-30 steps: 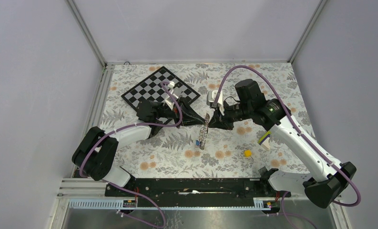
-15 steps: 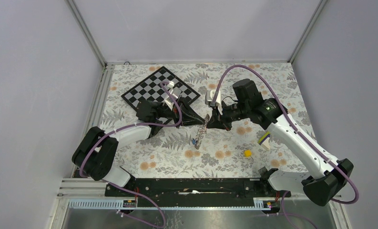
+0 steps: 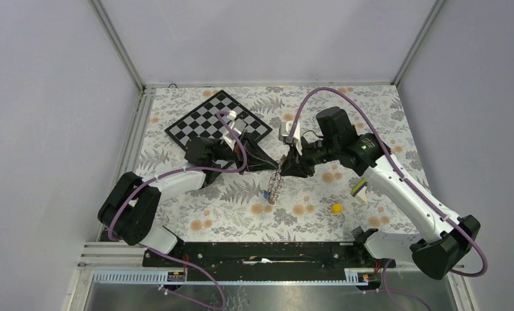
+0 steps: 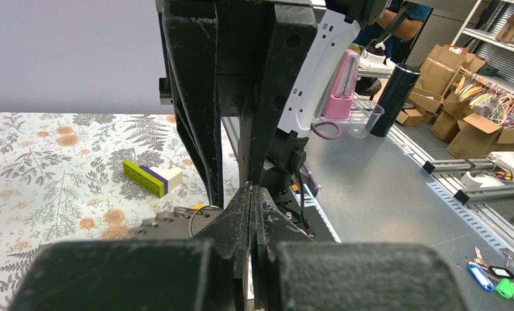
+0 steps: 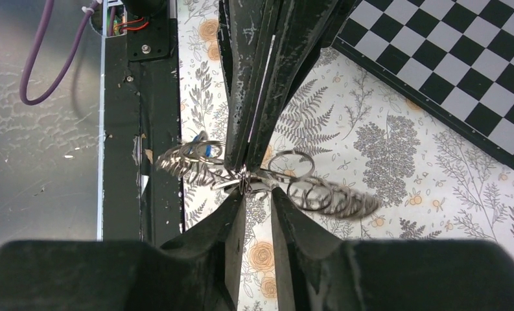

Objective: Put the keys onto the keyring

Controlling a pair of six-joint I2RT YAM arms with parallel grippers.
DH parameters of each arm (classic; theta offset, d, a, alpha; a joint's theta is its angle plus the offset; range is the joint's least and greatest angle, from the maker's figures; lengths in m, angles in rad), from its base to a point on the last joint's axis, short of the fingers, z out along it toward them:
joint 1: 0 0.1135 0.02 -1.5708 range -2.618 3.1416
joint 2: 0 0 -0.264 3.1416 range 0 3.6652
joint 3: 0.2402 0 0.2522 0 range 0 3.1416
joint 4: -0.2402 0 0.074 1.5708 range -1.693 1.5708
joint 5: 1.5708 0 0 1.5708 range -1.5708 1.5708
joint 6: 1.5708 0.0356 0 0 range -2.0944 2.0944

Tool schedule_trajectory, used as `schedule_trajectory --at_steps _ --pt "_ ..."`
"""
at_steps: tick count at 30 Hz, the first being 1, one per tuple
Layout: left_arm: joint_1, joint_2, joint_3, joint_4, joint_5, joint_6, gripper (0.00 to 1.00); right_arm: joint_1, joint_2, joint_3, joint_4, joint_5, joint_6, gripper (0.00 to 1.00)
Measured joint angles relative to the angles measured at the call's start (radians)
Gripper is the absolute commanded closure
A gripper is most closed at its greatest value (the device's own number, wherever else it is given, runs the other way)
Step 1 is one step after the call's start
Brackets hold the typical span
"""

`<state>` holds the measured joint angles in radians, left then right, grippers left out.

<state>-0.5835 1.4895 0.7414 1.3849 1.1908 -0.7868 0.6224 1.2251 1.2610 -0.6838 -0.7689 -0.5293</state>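
Floral-print worktop (image 3: 228, 214) inside a booth of plain grey walls. Nearest, along the front edge: black rail (image 3: 260, 249) with both arm bases bolted on, left arm reaching in from the left, right arm from the right.

Farther in, right of centre: small yellow cube (image 3: 336, 208) alone on the cloth. Just beyond it, the purple-and-lime stick (image 3: 360, 189) lying flat (white at one end, plain enough from the left wrist).

Mid-worktop: keyring (image 3: 275, 183), a silvery coil drawn out long and thin, running from the two claw tips back toward the near edge. From the right wrist, seen as a string of wire loops spreading to either side of the pinch point. Blue key (image 3: 268, 192) against the coil's near end, on its left side; threaded on or only touching, impossible to tell.

Left claw (image 3: 275, 167): clamped fully shut, fingertips pinching a turn of the coil. Right claw (image 3: 288, 168): facing it tip to tip, jaws parted by a narrow slit, tips right at the coil just beside the left claw's pinch (touching or not, unclear).

Beyond the claws, toward the far left: black-and-white chessboard (image 3: 218, 123) lying at an angle, well apart from the keyring. Farthest: back wall and metal corner posts.
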Motion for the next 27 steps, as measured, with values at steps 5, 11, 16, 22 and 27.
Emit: schedule_trajectory --at_steps 5,11,16,22,27 --pt "0.0 0.0 0.0 0.002 0.0 0.0 1.0 -0.002 -0.032 0.0 -0.002 0.017 -0.002 0.69" --pt "0.0 0.0 -0.003 0.002 0.0 0.0 1.0 -0.006 -0.051 0.002 -0.003 0.018 -0.004 0.68" --pt "0.0 0.0 -0.005 0.002 0.0 0.0 1.0 -0.008 -0.048 0.009 -0.006 0.014 -0.003 0.64" --pt "0.0 0.0 -0.011 0.002 0.0 0.0 1.0 -0.008 -0.032 0.017 -0.004 -0.01 0.004 0.62" --pt "0.0 0.0 -0.012 0.002 -0.001 0.0 1.0 -0.008 -0.016 0.017 -0.001 -0.02 0.012 0.64"
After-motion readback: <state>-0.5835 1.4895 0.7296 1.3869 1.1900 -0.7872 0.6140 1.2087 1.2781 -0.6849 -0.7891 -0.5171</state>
